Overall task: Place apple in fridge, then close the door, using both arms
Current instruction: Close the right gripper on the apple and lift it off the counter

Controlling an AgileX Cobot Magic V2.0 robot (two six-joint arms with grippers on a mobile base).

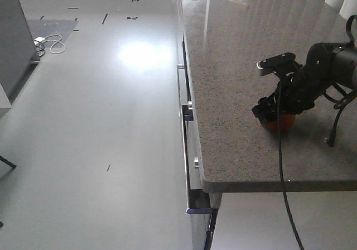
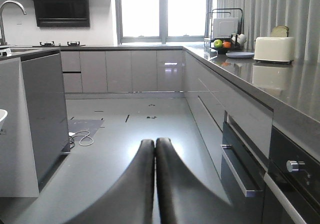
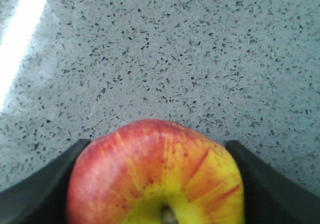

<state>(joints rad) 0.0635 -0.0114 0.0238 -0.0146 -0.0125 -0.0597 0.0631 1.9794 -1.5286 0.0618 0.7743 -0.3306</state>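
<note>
The apple, red with a yellow patch round its stem, rests on the speckled grey countertop. My right gripper has a black finger pressed against each side of it, so it is shut on the apple. In the front view the same apple shows as a red patch under the right gripper, near the counter's front edge. My left gripper is shut with nothing in it, held level a little above counter height. The fridge and its door are out of view.
The counter runs along the right, with drawer handles sticking out of its face. A dark-sided island stands at the left. A white cable lies on the floor. A toaster and a fruit bowl sit far along the counter.
</note>
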